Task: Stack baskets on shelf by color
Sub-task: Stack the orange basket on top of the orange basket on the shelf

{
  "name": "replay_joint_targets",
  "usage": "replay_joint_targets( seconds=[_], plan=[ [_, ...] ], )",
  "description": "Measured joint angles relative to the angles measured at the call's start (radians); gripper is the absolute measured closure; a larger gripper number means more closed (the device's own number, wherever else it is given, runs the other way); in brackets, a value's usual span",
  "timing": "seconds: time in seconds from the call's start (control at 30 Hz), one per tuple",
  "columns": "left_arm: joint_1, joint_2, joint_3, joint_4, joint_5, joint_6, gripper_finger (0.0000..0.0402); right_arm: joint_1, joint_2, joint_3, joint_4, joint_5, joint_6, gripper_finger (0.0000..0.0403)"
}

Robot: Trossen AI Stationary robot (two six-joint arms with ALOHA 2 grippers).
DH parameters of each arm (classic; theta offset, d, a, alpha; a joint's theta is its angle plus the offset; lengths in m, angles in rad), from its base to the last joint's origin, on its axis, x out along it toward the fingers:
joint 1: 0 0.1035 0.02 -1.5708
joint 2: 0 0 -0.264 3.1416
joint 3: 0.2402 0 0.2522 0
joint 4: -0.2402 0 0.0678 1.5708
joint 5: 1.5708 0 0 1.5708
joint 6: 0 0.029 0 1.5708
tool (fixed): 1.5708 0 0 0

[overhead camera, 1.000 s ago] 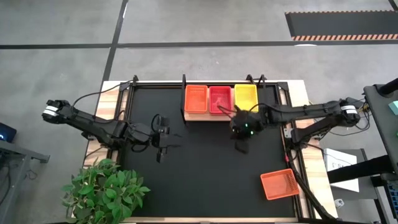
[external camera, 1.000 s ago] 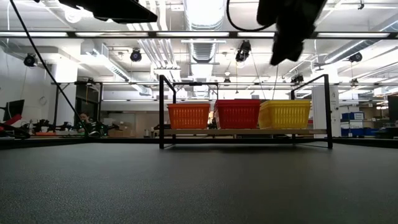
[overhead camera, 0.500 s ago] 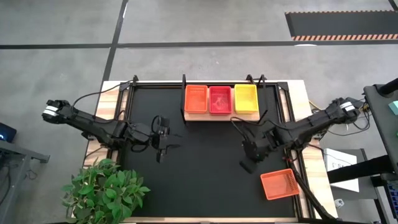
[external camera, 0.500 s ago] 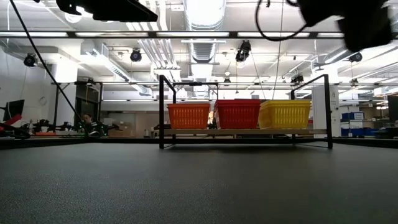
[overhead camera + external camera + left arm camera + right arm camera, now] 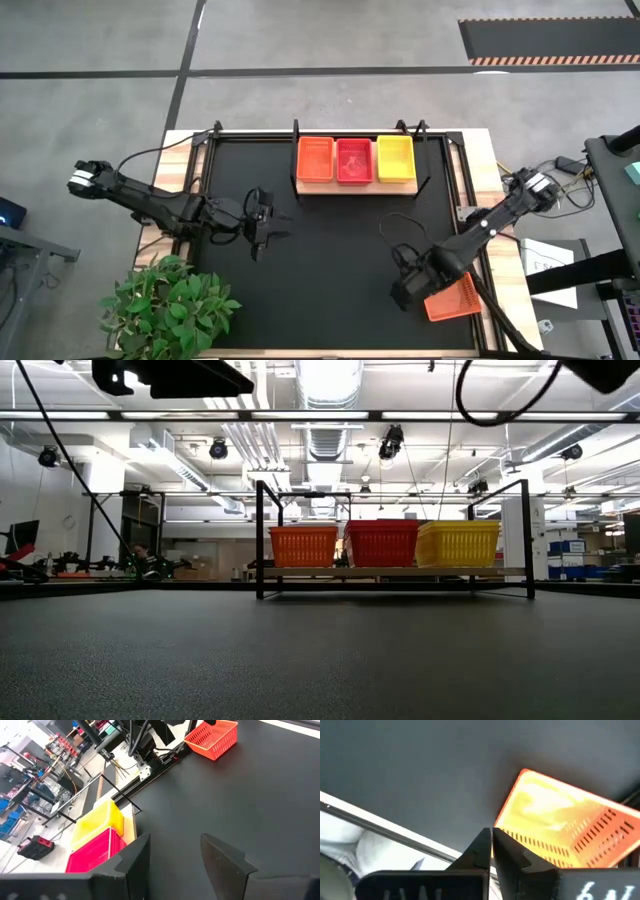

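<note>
Three baskets sit side by side on the wooden shelf [image 5: 340,187] at the far middle of the mat: orange [image 5: 315,159], red-pink [image 5: 353,160] and yellow [image 5: 395,158]. A loose orange basket [image 5: 452,298] lies on its base at the mat's near right corner. My right gripper [image 5: 400,295] is shut and hangs in the air just left of that basket; in its wrist view the shut tips [image 5: 491,837] line up with the basket's [image 5: 560,830] near edge. My left gripper [image 5: 262,228] is open over the bare mat, left of centre, and holds nothing.
A potted plant [image 5: 170,305] stands at the near left corner. The black mat [image 5: 330,260] lies bare between the shelf and the loose basket. The shelf has thin black uprights [image 5: 261,540]. Papers [image 5: 545,265] and cables lie beyond the table's right edge.
My right gripper has swung from just in front of the shelf's yellow basket toward the table's near right corner. It now stands beside the loose orange basket. No basket has moved.
</note>
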Motion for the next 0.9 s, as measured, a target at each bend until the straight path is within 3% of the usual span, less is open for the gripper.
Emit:
replay_joint_targets(
  seconds=[0.13,0.33,0.63,0.9],
  plan=[
    [0.000,0.000,0.000,-0.001,-0.003,0.010,0.0242,0.019,0.076,0.102,-0.053,-0.047,0.053,0.0383],
    [0.000,0.000,0.000,-0.001,-0.007,0.034,0.0242,0.038,0.126,0.178,-0.057,-0.076,0.136,0.0327],
    [0.000,0.000,0.000,-0.015,-0.049,0.085,0.0242,0.041,0.187,0.141,-0.051,-0.068,0.203,0.0238],
    [0.000,0.000,0.000,-0.015,-0.055,0.089,0.0242,0.041,0.274,0.132,-0.044,-0.068,0.122,0.0220]
  ],
)
